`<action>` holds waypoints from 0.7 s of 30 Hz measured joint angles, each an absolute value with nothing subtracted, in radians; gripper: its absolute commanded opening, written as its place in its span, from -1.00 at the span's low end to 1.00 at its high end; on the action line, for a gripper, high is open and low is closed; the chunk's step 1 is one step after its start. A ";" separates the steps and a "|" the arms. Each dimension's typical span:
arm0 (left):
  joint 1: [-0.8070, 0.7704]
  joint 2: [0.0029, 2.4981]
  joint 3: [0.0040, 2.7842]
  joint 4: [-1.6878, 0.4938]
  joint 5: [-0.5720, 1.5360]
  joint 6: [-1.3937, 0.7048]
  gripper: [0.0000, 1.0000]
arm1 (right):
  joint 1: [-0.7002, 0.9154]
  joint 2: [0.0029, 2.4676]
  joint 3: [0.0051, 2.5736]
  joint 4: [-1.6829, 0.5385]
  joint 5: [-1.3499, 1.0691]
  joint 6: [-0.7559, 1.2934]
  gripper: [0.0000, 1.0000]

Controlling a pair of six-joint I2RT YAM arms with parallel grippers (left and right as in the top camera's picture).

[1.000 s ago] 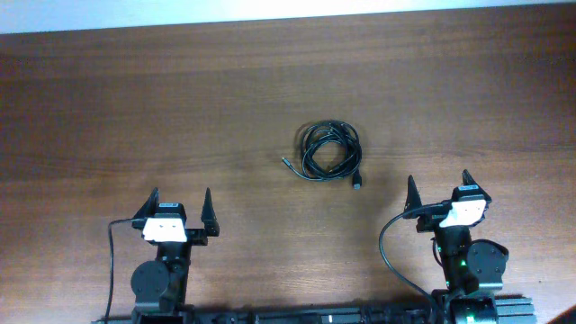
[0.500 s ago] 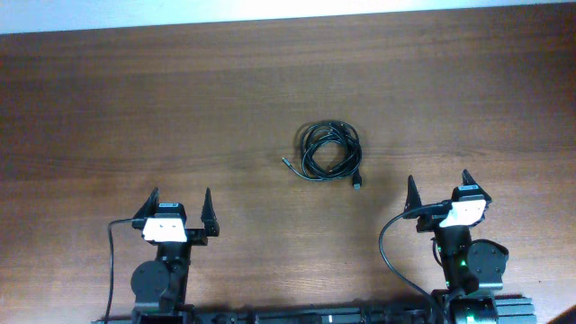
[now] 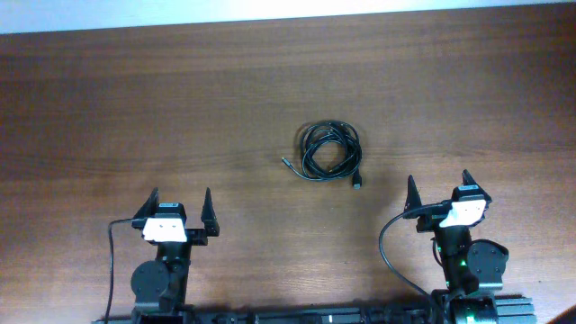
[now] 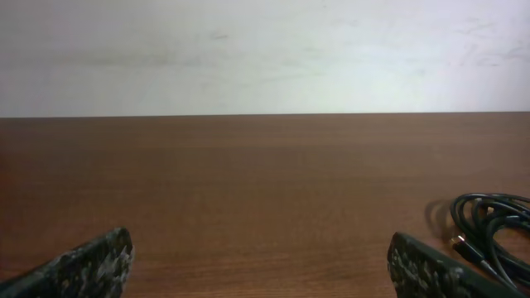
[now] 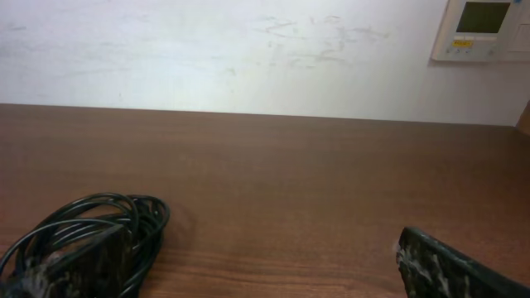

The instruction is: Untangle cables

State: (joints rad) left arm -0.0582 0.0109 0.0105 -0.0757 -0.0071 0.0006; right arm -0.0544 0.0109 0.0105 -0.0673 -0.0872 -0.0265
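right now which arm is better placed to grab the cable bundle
Right. The right end effector sits nearer the coiled black cable, whose plug end trails toward it. The left end effector is farther off. Both are open.

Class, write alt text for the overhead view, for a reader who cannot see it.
A black cable lies in a tangled coil on a brown wooden table, right of centre. Below it in the frame, the left gripper and right gripper rest open, both apart from the cable.

The cable coil (image 3: 330, 151) lies on the table (image 3: 135, 108), ahead-left of the right claw (image 3: 438, 184), apparently apart.
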 measured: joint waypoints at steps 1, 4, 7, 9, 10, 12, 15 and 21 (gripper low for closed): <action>-0.058 0.011 0.010 -0.076 -0.007 0.001 0.98 | -0.054 0.011 0.010 -0.067 -0.087 -0.026 0.97; -0.058 0.011 0.010 -0.076 -0.007 0.001 0.98 | -0.054 0.011 0.010 -0.067 -0.087 -0.026 0.97; -0.058 0.011 0.010 -0.076 -0.007 0.001 0.98 | -0.054 0.011 0.010 -0.067 -0.088 -0.026 0.97; -0.058 0.011 0.010 -0.076 -0.007 0.001 0.98 | -0.054 0.011 0.010 -0.067 -0.087 -0.027 0.97; -0.058 0.011 0.010 -0.076 -0.007 0.001 0.98 | -0.054 0.011 0.010 -0.067 -0.087 -0.026 0.97; -0.058 0.011 0.010 -0.076 -0.007 0.001 0.98 | -0.054 0.011 0.010 -0.067 -0.087 -0.026 0.97; -0.058 0.011 0.010 -0.076 -0.007 0.001 0.97 | -0.054 0.011 0.010 -0.067 -0.087 -0.027 0.97; -0.058 0.011 0.012 -0.078 0.023 -0.011 0.97 | -0.054 0.011 0.010 -0.067 -0.087 -0.026 0.97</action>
State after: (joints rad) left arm -0.0582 0.0109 0.0116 -0.0784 0.0227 -0.0113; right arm -0.0544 0.0109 0.0105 -0.0673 -0.0872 -0.0261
